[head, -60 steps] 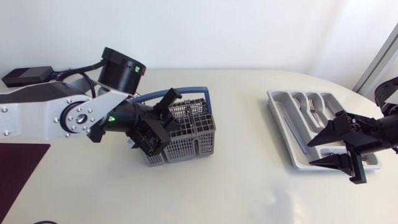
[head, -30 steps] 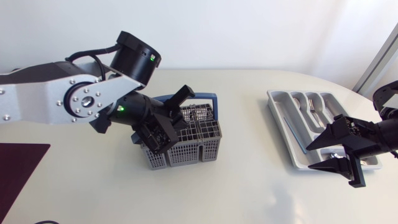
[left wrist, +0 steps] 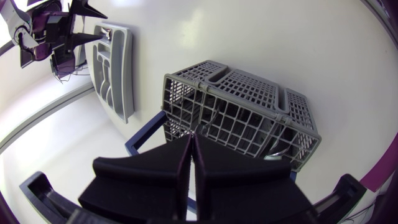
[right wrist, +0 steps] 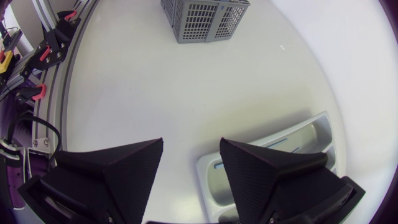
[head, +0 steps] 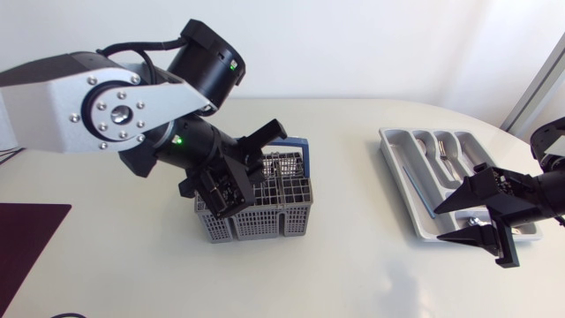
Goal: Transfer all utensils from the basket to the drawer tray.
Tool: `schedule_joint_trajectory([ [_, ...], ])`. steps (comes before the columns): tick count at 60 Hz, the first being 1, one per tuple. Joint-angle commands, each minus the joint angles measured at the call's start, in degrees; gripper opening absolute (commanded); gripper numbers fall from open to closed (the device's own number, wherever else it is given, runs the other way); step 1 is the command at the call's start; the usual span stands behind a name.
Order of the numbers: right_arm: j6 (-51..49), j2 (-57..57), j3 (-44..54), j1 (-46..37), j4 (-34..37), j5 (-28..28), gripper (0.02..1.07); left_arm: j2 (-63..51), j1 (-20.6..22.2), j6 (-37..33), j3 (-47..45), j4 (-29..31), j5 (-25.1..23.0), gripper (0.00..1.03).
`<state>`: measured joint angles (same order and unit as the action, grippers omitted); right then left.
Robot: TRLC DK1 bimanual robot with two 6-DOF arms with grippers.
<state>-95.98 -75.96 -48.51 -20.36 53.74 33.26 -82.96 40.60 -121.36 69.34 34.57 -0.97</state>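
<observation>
Pale table (head: pixel 353 265): basket (left wrist: pixel 249 112) just ahead of clenched left end effector (left wrist: pixel 192 135); right end effector (right wrist: pixel 191 142) released over tray (right wrist: pixel 273 142).

In the left wrist view the fingers of the left pincer (left wrist: pixel 192 135) lie close together, and whether something thin is caught between them is too small to tell. Behind the grid walls of the basket (left wrist: pixel 249 112) shiny metal utensils show among dark shapes, which I cannot name. In the head view this pincer covers the left half of the basket, at middle left of the frame. At the right, the right pincer (head: pixel 439 223) hides the lower end of the drawer tray (head: pixel 399 163), whose utensils (head: pixel 444 150) are too small to name, and the frame's right edge cuts off the right arm (head: pixel 547 190).
</observation>
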Motion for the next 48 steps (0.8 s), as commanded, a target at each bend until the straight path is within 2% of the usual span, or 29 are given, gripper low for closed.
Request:
schedule_joint_trajectory([
  [1,-1.75,-0.50,1.75,-0.65,-0.30,0.85,0.69,-0.27,0.71,-2.04,2.55,2.26,0.97,0.04],
  [16,-2.63,0.11,2.54,-0.56,-0.12,1.20,0.69,1.48,1.41,-1.51,8.44,7.62,3.52,0.04],
  [37,-3.07,3.54,4.30,-0.56,0.14,2.25,0.69,7.02,3.08,0.60,10.82,8.32,5.46,0.04],
  [48,-1.40,6.88,5.18,-0.65,-0.21,4.63,0.69,10.71,5.46,4.91,11.78,8.76,6.42,0.04],
])
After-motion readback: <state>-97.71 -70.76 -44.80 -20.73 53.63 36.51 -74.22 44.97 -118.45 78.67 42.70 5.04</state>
